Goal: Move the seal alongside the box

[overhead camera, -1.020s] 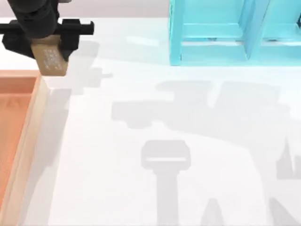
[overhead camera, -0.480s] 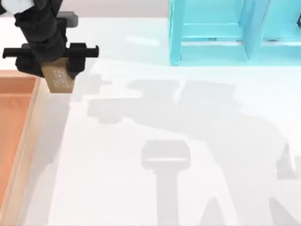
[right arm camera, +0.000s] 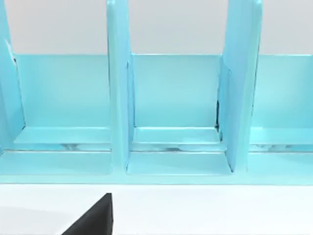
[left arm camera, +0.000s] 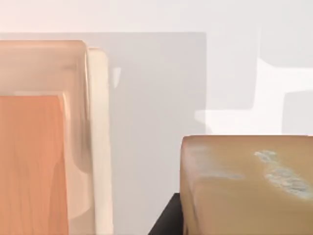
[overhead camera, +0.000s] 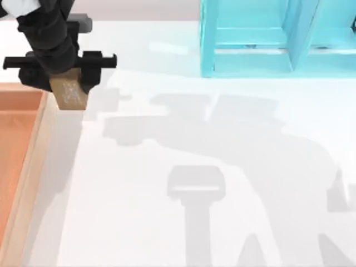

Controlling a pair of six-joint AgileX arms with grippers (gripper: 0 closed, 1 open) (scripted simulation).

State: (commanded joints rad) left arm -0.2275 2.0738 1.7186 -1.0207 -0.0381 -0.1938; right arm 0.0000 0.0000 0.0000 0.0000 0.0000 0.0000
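Note:
The seal (overhead camera: 68, 94), a small brown block with pale markings, hangs from my left gripper (overhead camera: 63, 79), which is shut on it at the table's far left. It sits just beyond the far right corner of the box (overhead camera: 36, 146), the orange-brown tray with tan rim walls at the left edge. Whether the seal touches the table I cannot tell. In the left wrist view the seal (left arm camera: 244, 188) fills the near corner and the box's rim (left arm camera: 98, 142) runs beside it with a strip of white table between. A dark part of my right gripper (right arm camera: 94, 220) faces the blue shelf.
A light blue shelf structure (overhead camera: 278, 39) stands at the back right, its open compartments (right arm camera: 176, 98) close in front of my right wrist. White table (overhead camera: 194, 167) spreads across the middle and right, crossed by arm shadows.
Over the second, my left gripper carried the seal nearer and a little right, down to the box's far corner; it has held still for the last half second. The large arm shadow slid left.

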